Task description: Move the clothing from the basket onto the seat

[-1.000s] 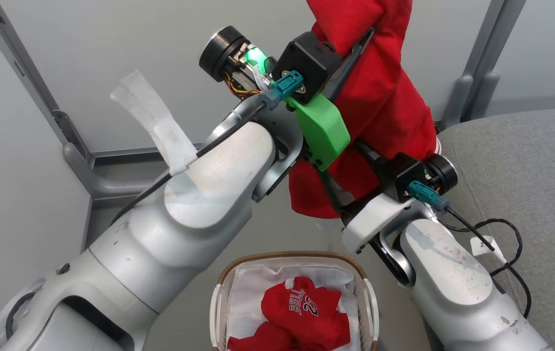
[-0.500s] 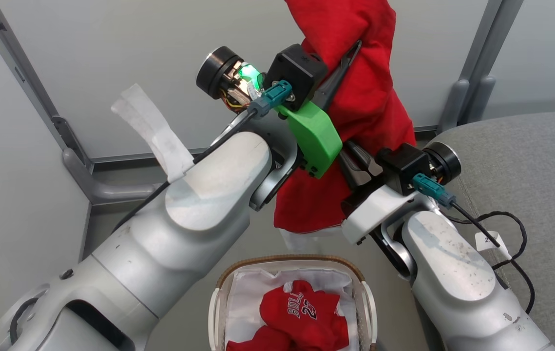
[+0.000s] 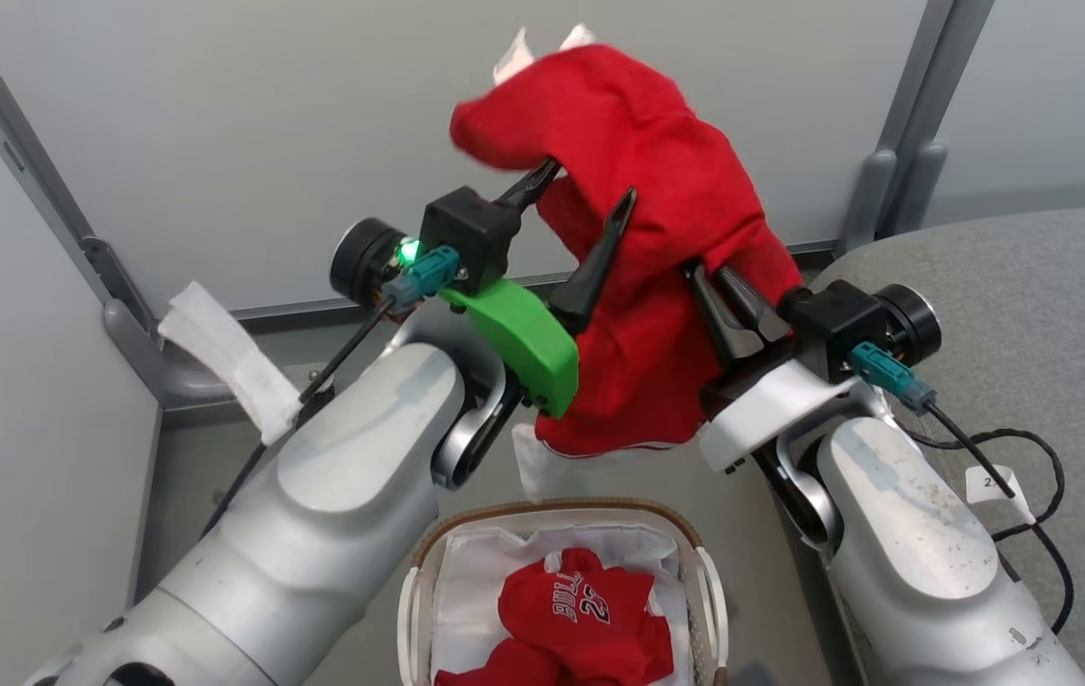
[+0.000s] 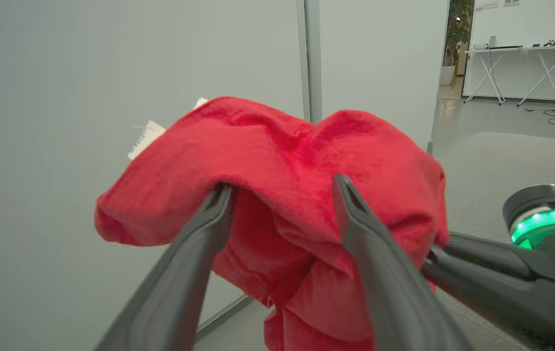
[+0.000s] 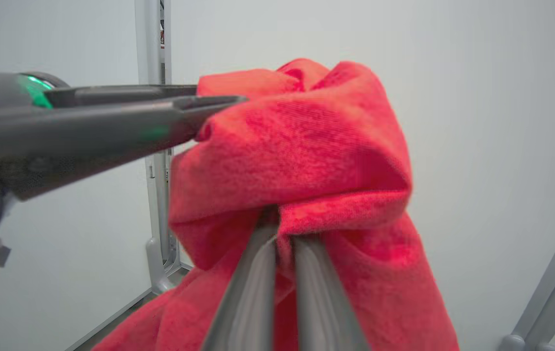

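Garment [image 3: 666, 162] now in right claw [image 3: 716, 284], left claw [image 3: 592, 182] wide

My head camera looks forward and down over the red garment [image 3: 656, 238]. Both wrist cameras sit close beside it, facing it from opposite sides; all three share it.

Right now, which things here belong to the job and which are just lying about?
Job: red garment held up, pinched by the right gripper; red jersey in the basket; grey seat.
Lying about: metal wall posts; far-off white tables; black cable.
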Controlling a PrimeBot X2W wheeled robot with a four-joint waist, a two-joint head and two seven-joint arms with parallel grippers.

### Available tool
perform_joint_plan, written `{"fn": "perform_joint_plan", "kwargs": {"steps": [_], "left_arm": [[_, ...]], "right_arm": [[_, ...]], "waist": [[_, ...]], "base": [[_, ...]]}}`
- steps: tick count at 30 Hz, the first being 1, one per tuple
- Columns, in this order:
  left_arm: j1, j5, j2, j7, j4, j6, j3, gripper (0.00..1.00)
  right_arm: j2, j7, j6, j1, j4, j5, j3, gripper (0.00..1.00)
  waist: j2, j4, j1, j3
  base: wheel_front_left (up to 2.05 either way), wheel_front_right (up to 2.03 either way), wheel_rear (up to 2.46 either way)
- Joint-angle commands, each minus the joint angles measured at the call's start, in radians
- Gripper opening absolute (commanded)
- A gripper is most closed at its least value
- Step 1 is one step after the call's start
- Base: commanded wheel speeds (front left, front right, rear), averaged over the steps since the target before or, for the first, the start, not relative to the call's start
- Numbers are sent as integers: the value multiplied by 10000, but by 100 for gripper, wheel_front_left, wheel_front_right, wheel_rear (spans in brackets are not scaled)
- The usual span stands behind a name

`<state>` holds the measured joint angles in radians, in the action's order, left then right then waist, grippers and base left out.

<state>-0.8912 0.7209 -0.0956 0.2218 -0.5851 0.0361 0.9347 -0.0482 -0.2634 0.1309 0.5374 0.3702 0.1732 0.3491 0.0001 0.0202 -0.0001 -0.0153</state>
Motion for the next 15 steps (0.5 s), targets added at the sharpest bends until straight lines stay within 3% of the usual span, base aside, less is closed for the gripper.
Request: {"fn": "perform_joint_plan", "kwargs": {"steps": [1, 12, 15], "left_arm": [[289, 20, -112, 146, -41, -21, -95, 100], [2635, -704, -482, 423, 334, -134, -1177, 100], [3301, -989, -500, 426, 765, 75, -1751, 100]], "right_arm": [[-37, -22, -3, -179, -71, -99, -141, 0], [-39, -22, -3, -655, -321, -629, -1117, 0], [-37, -22, -3, -806, -412, -711, -1248, 0]], "waist": [[-1, -12, 1, 10], [-1, -128, 1, 174], [-1, -192, 1, 211]], "base": [[0, 0, 0], [0, 0, 0], [0, 0, 0]]}}
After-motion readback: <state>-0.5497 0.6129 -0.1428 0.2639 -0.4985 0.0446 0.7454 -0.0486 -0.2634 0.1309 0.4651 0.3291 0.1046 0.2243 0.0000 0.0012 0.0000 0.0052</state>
